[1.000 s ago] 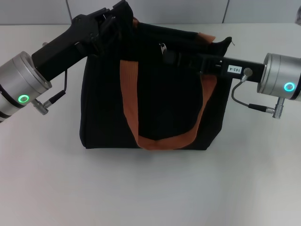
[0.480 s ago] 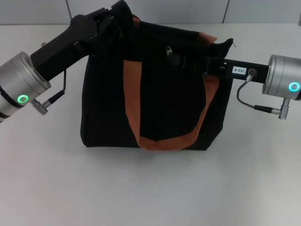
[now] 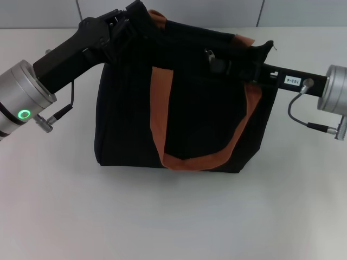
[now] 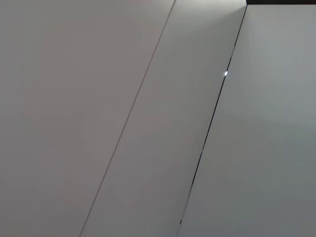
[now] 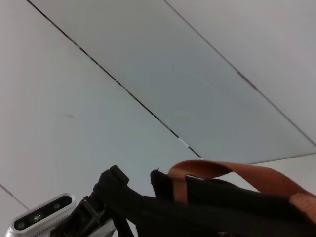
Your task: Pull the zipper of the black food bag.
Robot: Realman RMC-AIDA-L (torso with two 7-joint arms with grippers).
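Note:
The black food bag (image 3: pixel 184 119) stands upright mid-table in the head view, with a rust-brown strap (image 3: pixel 160 108) looping down its front. My left gripper (image 3: pixel 130 24) is shut on the bag's top back-left corner and holds it up. The small silver zipper (image 3: pixel 209 53) shows on the top edge, right of centre, and my right gripper (image 3: pixel 217 64) is shut on it, reaching in from the right. The right wrist view shows the bag's top edge (image 5: pixel 207 212) and a brown strap (image 5: pixel 232 170). The left wrist view shows only wall panels.
The bag rests on a white table (image 3: pixel 162 216), whose bare surface runs in front and to both sides. A pale panelled wall (image 3: pixel 217 11) rises just behind. The left arm's camera housing (image 5: pixel 42 215) shows in the right wrist view.
My right gripper has drawn the zipper to the right along the bag's top, and the right arm has pulled back rightward. The bag's top right corner stretched right. The left gripper stayed put.

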